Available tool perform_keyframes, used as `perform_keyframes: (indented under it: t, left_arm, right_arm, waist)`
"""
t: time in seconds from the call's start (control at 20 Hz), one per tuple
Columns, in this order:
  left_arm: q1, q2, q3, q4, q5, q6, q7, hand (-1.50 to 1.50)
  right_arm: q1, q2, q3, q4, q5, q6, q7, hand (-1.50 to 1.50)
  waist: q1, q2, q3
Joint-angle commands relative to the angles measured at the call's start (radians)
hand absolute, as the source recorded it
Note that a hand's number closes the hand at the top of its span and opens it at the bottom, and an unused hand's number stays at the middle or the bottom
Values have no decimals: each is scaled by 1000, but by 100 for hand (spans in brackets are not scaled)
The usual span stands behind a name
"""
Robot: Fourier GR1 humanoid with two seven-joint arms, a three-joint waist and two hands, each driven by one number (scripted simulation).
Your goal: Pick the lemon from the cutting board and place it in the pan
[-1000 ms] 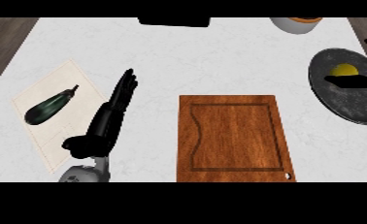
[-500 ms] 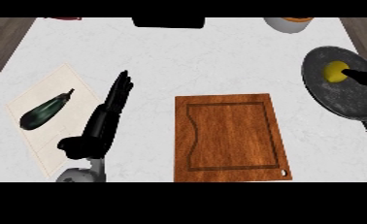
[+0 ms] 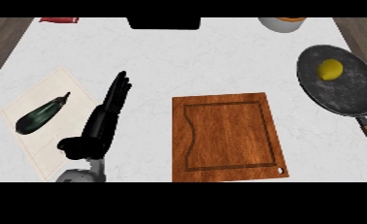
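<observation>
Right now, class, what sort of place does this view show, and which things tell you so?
Most likely a kitchen counter: a wooden cutting board lies on the pale worktop, a dark pan holds a lemon, and an eggplant rests on a cloth.

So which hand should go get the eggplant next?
The left hand, probably. It hovers open above the counter right beside the eggplant on its cloth. The right hand isn't in view, and the lemon already sits in the pan.
</observation>
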Motion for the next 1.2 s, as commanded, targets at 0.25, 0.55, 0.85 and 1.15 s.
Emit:
perform_keyframes:
  t: [0.25,0.55,0.85,1.15]
  left_arm:
    - [52,-34,-79,-125,-41,67,82,0]
    - [8,19,43,30,20,-45,-24,0]
    - [73,8,7,-110,1,-20,52,0]
    - [14,-11,21,-64,-20,-5,46,0]
  right_arm:
    - [144,-13,52,-39,-37,116,-139,-150]
    - [208,37,119,-130,-101,126,-133,-150]
    - [298,78,176,-268,-163,123,-85,-150]
    - [365,80,222,-402,-196,105,-6,-150]
  waist:
    - [-3,-5,-1]
    - [-12,-6,-3]
    - [-14,-9,-3]
    - [-17,-9,-4]
